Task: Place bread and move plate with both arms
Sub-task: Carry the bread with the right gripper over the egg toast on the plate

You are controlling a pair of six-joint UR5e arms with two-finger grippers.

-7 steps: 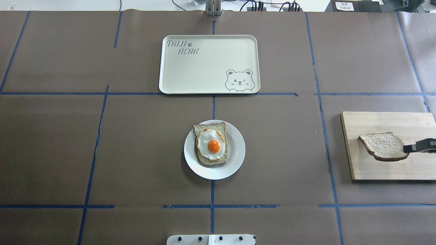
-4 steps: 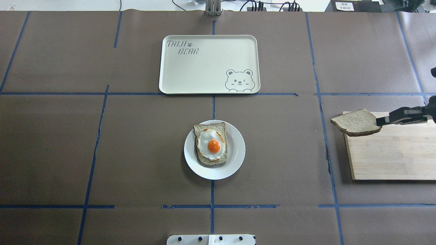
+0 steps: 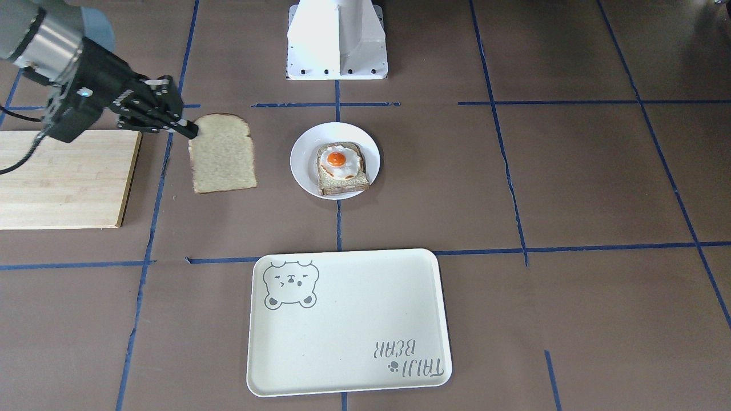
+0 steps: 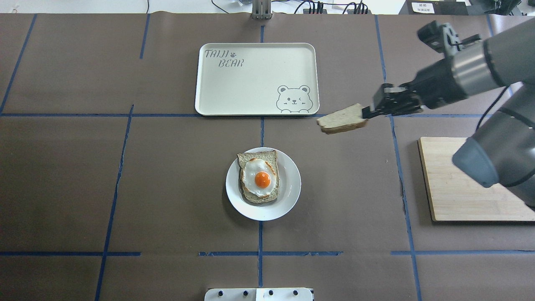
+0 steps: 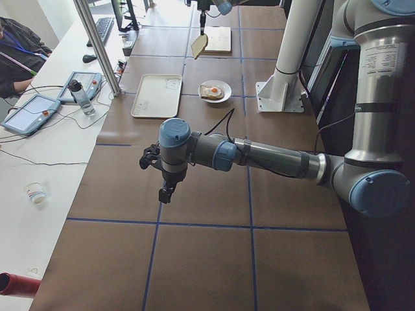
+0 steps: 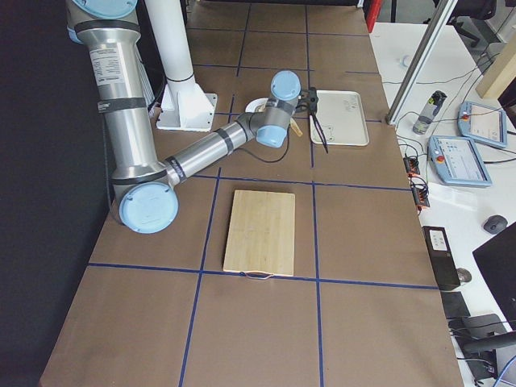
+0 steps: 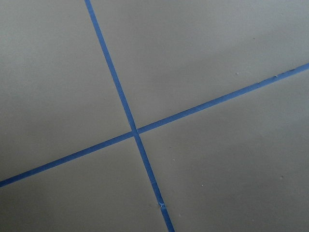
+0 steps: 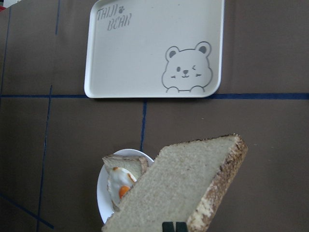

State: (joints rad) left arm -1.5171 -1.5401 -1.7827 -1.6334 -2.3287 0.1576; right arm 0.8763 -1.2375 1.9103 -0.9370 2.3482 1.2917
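My right gripper (image 4: 368, 112) is shut on the crust end of the plain bread slice (image 4: 342, 119) and holds it in the air, right of and beyond the plate. In the front-facing view the bread (image 3: 223, 154) hangs left of the white plate (image 3: 302, 157). The plate (image 4: 289, 196) holds a slice topped with a fried egg (image 4: 260, 177). The right wrist view shows the bread (image 8: 183, 188) right of the plate (image 8: 102, 193), partly hiding it. My left gripper (image 5: 166, 192) hovers over bare table far to the left; I cannot tell if it is open or shut.
A cream tray with a bear drawing (image 4: 255, 79) lies beyond the plate. A wooden cutting board (image 4: 468, 200) lies bare at the right. The white pedestal base (image 3: 337, 40) stands at the robot's side. Blue tape lines cross the brown table cover.
My right gripper lifted the bread off the cutting board and carried it left and farther up the overhead view, from over the board to just right of the tray's near corner.
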